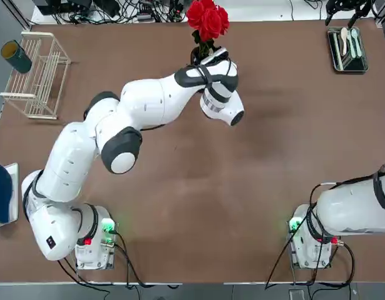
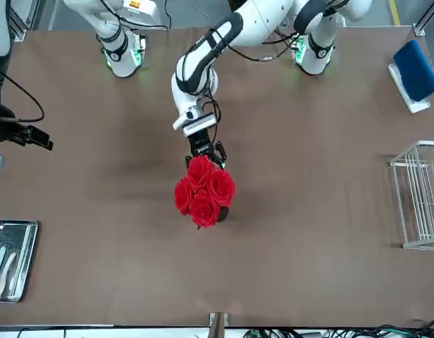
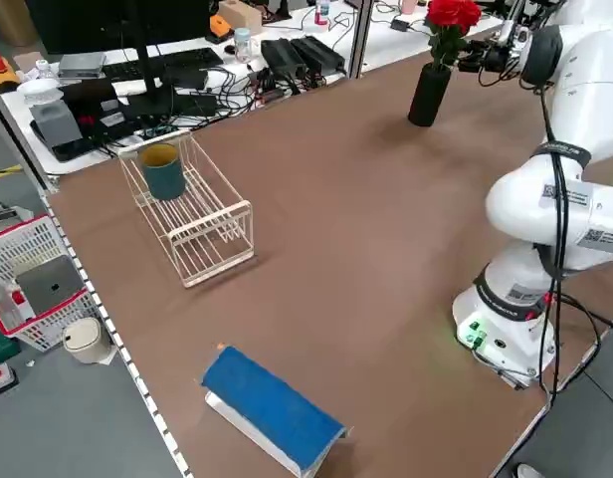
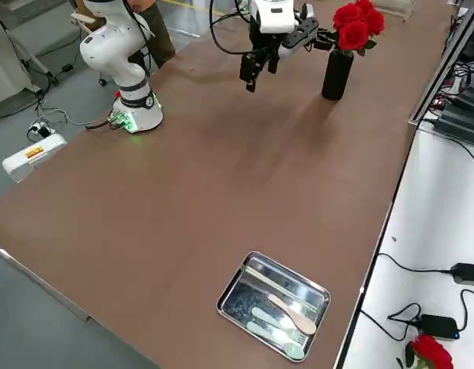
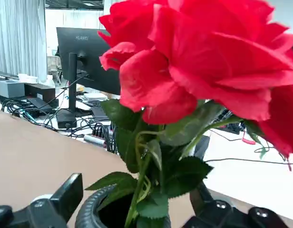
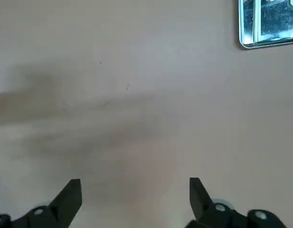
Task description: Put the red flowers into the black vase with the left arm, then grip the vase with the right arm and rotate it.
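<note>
Fingers of our left gripper stand spread wide on either side of the black vase, level with its mouth, and they grasp nothing: the red flowers stand on their own, stems down inside the vase and blooms above the rim. In the wrist view we see the round mouth between the two fingers, with leaves and stems going into it (whether a finger brushes the rim we cannot tell).

So we judge the first half of the task done: the flowers are in the vase, which stands upright at the far edge of the table, about midway across. What is left is for us to draw the left arm clear, then bring the right arm over to grip the vase and rotate it. None of that second half has begun.

Our left arm reaches long across the table from its base, elbow out and wrist bent so that the gripper points level at the vase. Our right gripper hangs parked well out from its own base, well apart from the vase, pointing down at bare table with its fingers fully apart and nothing between them.
</note>
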